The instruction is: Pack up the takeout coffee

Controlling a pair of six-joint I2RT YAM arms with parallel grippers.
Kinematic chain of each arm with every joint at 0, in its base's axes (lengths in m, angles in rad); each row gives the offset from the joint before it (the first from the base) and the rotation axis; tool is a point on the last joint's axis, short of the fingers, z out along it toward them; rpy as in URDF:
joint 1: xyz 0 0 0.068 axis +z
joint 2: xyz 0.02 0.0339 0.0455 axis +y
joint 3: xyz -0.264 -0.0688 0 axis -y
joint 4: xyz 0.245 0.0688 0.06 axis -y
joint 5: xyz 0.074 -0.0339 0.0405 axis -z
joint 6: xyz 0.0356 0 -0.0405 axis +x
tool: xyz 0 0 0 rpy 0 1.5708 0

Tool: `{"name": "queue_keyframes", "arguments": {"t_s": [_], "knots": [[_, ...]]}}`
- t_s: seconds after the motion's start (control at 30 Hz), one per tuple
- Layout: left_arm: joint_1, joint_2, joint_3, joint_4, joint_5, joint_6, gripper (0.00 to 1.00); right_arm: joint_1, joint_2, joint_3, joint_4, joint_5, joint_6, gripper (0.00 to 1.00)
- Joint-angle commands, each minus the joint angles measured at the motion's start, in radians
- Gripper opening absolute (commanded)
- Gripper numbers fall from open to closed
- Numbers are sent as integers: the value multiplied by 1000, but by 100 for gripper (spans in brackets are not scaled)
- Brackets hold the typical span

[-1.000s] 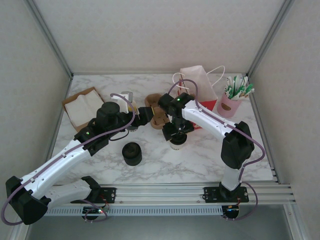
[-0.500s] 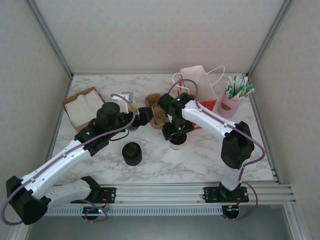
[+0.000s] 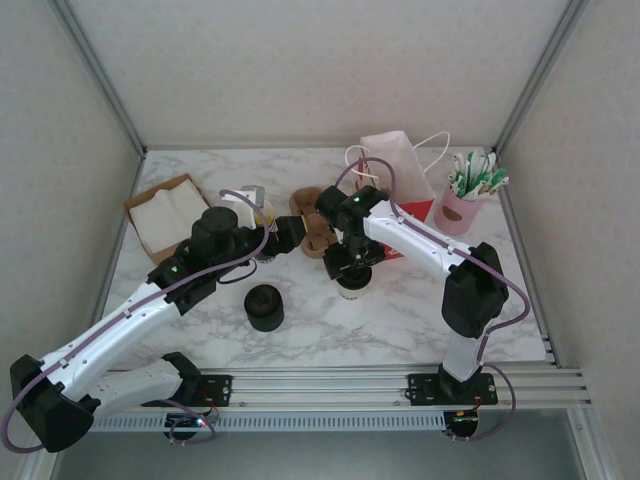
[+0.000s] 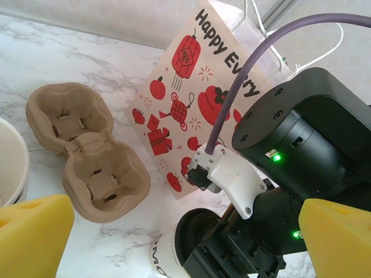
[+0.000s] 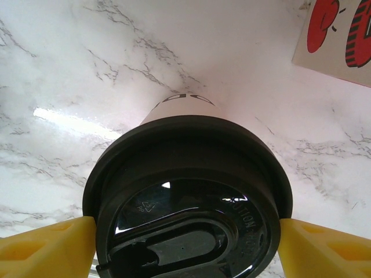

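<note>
Takeout coffee [image 5: 185,191] — stood upright on the worktop [image 3: 420,310], at 7 o'clock of the bag [image 4: 191,98]. Lid pinched by right end effector [image 5: 186,231] at 3 and 9 o'clock. Left end effector [image 4: 185,234] spread, empty. Grasping step is judged underway — a straight lift is called for next.

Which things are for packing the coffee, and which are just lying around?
For the job: coffee cup, held at its lid by the right gripper; paper bag; probably the cardboard cup tray.
Just lying about: pile of black lids; napkins; pink pot of sticks; spare cups.
</note>
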Motion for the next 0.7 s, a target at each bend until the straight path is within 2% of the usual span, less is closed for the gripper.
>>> {"name": "queue_keyframes", "arguments": {"t_s": [0.0,0.17,0.37,0.67], "knots": [[-3,-19,-15,35,12,0,100,12,16,-16,-6,23,10,80],[-2,-19,-15,39,15,0,100,12,16,-19,-3,22,11,80],[-3,-22,-14,35,13,0,100,12,15,-20,0,18,10,74],[-3,-22,-8,41,16,0,100,11,8,-47,10,15,13,75]]}}
